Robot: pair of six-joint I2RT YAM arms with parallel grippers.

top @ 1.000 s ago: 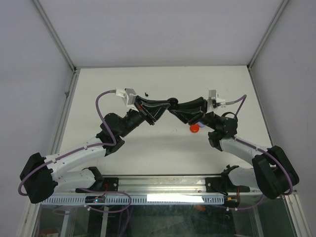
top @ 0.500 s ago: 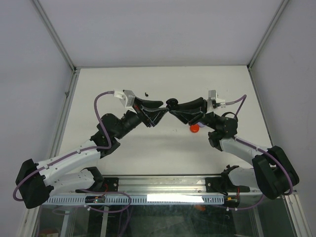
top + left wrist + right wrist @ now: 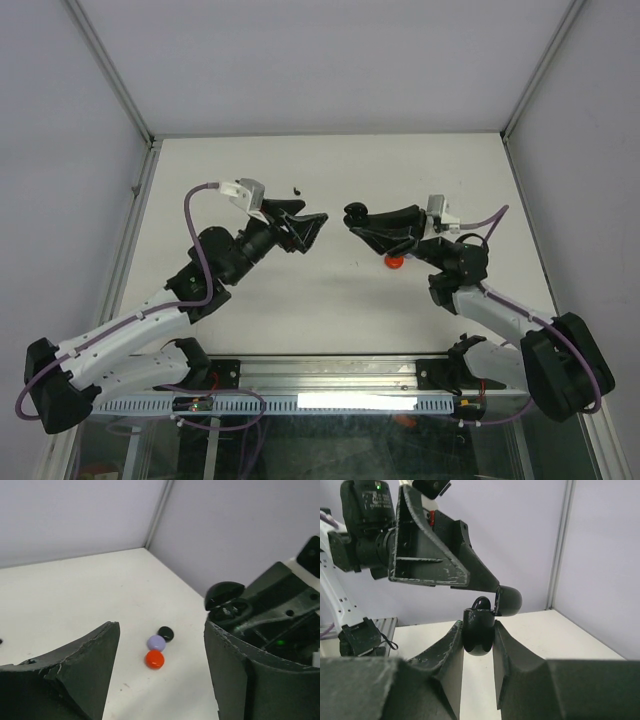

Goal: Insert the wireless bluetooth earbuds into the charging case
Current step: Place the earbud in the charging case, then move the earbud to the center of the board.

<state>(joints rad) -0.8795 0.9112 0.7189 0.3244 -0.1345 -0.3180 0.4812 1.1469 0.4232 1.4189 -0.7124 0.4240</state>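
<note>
My right gripper [image 3: 479, 628] is shut on a black charging case [image 3: 479, 635], held upright above the table with its lid [image 3: 509, 601] hinged open. A glossy black earbud [image 3: 481, 603] sits in the case's top. From above, the case [image 3: 355, 212] is at the tip of the right gripper [image 3: 358, 218]. My left gripper [image 3: 307, 226] stands open a short way to the left of it, with nothing between its fingers [image 3: 85, 660]. A tiny black earbud [image 3: 298, 189] lies on the table behind the left gripper.
Three small round cases lie together on the table under the right arm: red [image 3: 154, 659], pale purple [image 3: 156, 642] and black [image 3: 165, 633]. From above only the red one [image 3: 395, 262] shows well. Grey walls enclose the white table [image 3: 330, 300].
My left gripper has opened and drawn back to the left, away from the black case. The right gripper has kept its hold on the case and shifted slightly right.
</note>
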